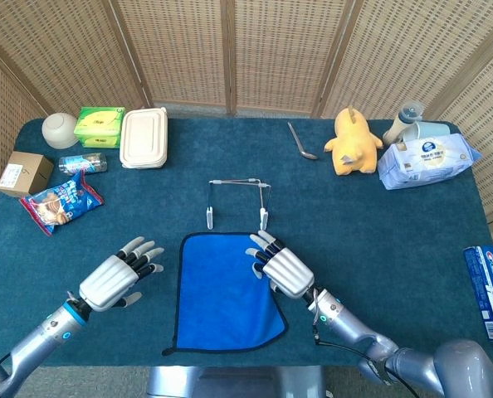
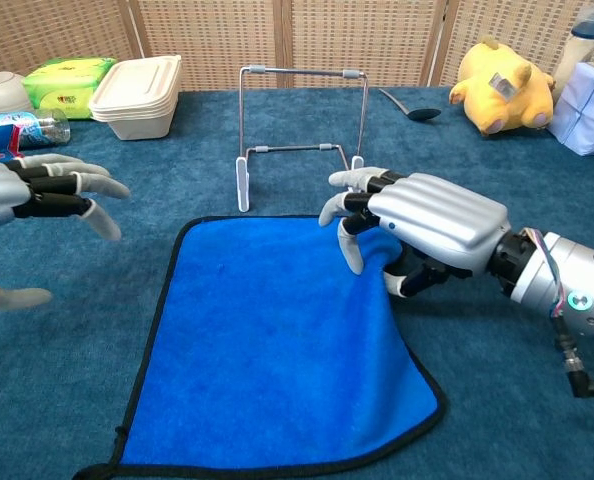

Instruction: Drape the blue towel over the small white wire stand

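Currently the left hand (image 1: 114, 279), lower left of the head view, is held over the cloth-covered table (image 1: 396, 215) with fingers spread and nothing grasped, just left of the blue towel (image 1: 222, 290); the towel's far left corner would best be pinched to match the right hand (image 1: 281, 267), whose fingers appear curled onto the far right corner, grip not fully visible. Lifted evenly, both corners could be carried over the top bar of the white wire stand (image 1: 238, 199). The towel is laid flat at lower centre, long axis toward the stand just beyond it.

blue towel (image 1: 226, 290): flat on table | white wire stand (image 1: 238, 201): upright, just behind
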`<state>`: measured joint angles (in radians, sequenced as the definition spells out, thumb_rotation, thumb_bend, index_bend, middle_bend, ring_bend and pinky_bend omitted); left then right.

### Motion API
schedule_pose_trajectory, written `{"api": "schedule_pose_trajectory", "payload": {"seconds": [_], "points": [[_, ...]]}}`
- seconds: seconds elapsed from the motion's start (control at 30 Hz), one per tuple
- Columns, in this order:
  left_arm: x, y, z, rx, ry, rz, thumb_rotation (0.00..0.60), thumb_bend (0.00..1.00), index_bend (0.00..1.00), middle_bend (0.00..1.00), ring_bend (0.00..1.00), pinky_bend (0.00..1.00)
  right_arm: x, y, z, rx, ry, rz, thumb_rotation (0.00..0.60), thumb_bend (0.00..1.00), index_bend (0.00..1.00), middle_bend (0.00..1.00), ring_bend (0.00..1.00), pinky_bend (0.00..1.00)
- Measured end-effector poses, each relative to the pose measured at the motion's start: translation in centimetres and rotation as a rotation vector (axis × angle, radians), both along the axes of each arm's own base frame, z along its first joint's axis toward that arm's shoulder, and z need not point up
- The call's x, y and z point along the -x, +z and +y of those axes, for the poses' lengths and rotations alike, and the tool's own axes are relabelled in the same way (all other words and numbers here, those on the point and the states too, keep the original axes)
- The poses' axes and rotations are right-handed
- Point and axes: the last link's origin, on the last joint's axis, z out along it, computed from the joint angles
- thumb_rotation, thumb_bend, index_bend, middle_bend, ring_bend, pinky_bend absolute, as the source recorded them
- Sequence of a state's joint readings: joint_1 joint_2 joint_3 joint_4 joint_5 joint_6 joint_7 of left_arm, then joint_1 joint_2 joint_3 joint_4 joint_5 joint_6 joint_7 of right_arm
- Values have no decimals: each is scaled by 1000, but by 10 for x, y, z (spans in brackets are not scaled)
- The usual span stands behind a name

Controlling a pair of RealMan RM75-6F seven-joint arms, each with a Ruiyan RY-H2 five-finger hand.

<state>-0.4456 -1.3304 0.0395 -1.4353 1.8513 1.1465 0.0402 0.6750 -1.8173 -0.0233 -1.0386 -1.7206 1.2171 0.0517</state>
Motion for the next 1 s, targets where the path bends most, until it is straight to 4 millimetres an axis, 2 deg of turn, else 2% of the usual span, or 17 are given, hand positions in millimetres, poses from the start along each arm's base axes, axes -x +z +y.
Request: {"api": "schedule_pose_trajectory", "payload": {"seconds": [0.47,1.0], "points": [[-3,-40,19,47,-75,19,600,361,215,36,0,0,5,1,-1,2,-20,1,600,408,671,256,34,0],[-13,-66,28,49,-88,19,600,361,211,41,0,0,8,3,-4,6,-34,-6,600,409,671,256,32,0]]}}
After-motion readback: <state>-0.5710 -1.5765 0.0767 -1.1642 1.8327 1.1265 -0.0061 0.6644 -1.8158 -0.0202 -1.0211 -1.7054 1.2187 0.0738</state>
